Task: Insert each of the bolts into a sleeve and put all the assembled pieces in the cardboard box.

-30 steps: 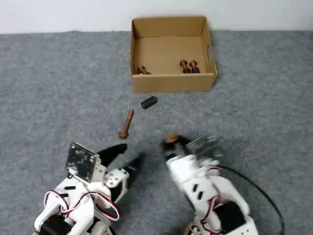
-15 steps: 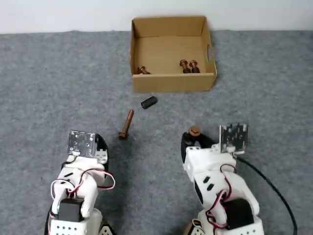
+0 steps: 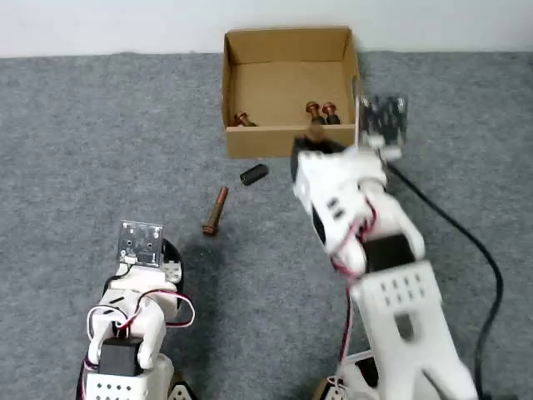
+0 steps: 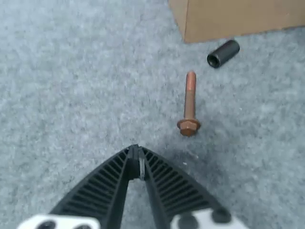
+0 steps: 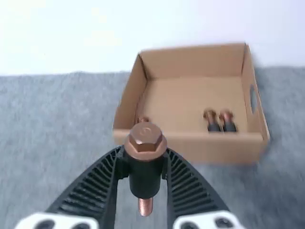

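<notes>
My right gripper [image 5: 143, 169] is shut on an assembled piece [image 5: 144, 164], a copper bolt standing upright in a black sleeve. In the high view that gripper [image 3: 315, 143] hangs just in front of the cardboard box [image 3: 287, 140], at its front wall. Three assembled pieces [image 3: 321, 112] lie inside the box [image 5: 190, 143]. A loose copper bolt [image 4: 189, 104] and a loose black sleeve [image 4: 223, 53] lie on the grey carpet ahead of my left gripper [image 4: 137, 160], which is shut on nothing. The same bolt [image 3: 216, 210] and sleeve [image 3: 254, 175] lie left of the right arm.
Grey carpet [image 3: 100, 150] covers the whole table, ending at a white wall [image 3: 108, 25] behind the box. A black cable [image 3: 466, 242] trails from the right arm across the carpet at the right.
The right arm has carried the assembled piece from near its base forward to the box's front wall. The left arm drew back and its gripper shut.
</notes>
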Motion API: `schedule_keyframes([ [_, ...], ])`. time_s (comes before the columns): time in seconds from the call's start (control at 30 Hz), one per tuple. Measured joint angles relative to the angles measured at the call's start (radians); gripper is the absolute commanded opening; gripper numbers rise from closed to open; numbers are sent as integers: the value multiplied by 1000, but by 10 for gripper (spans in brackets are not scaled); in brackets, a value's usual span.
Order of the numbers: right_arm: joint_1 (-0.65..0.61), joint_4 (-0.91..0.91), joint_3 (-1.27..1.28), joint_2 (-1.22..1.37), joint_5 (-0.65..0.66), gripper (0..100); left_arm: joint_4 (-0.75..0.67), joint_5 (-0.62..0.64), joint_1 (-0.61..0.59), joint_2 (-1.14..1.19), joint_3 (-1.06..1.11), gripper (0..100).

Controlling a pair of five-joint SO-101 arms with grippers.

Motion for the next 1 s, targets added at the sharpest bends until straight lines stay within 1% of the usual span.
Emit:
schedule_keyframes([
  [0.1,3,-103,-127,175,0,8,5,0,0,0,0,5],
  [0.2,21,-166,-278,356,0,8,5,0,-5,0,3,5],
  [0.43,74,-190,-658,792,0,8,5,0,-3,0,3,6],
  [0.57,87,-190,-832,1026,0,8,5,0,-3,0,3,6],
  [0.8,84,-190,-1010,1320,8,8,5,0,-5,0,3,6],
  [0.93,81,-190,-1025,1430,95,13,5,0,-41,0,3,6],
  [1.0,80,-190,-1037,1453,118,25,5,0,-44,0,3,6],
])
